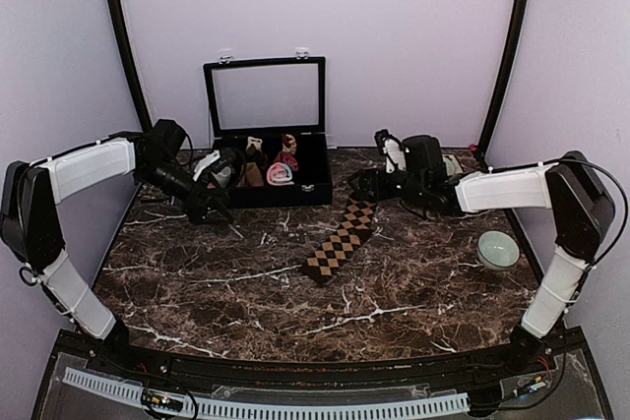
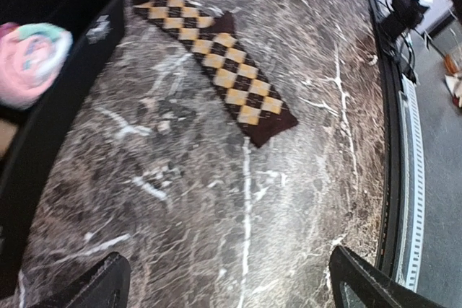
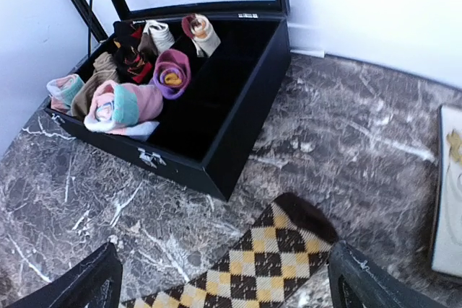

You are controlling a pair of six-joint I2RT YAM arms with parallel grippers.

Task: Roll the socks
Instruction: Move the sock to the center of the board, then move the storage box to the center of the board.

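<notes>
Brown and tan diamonds cover the long sock [image 1: 340,240] that lies flat on your dark marble table [image 1: 197,282]. It is stretched out on a slant and is not rolled at all. Its far end is dark brown and points past the right side of the black box [image 1: 285,196] at the back. That end is near the front of the box but does not touch it.

Your right gripper [image 1: 364,184] hangs over that far end of the sock. Look at your right wrist view: the two fingers [image 3: 76,286] stand far apart, one on each side of the sock, and they hold nothing.

Your left gripper [image 1: 209,202] is by the left front corner of the box, over bare marble. Its fingers [image 2: 97,290] are spread wide too, and nothing is between them.

Your pink sock [image 3: 119,106] with the mint-green patch is already a roll. It sits inside the box, in the left part, just behind the front wall. More small sock bundles [image 3: 172,71] sit behind it. The lid [image 1: 264,95] of the box stands up and open.

A pale green bowl [image 1: 498,249] rests near the right edge of the table, well apart from the long sock.
</notes>
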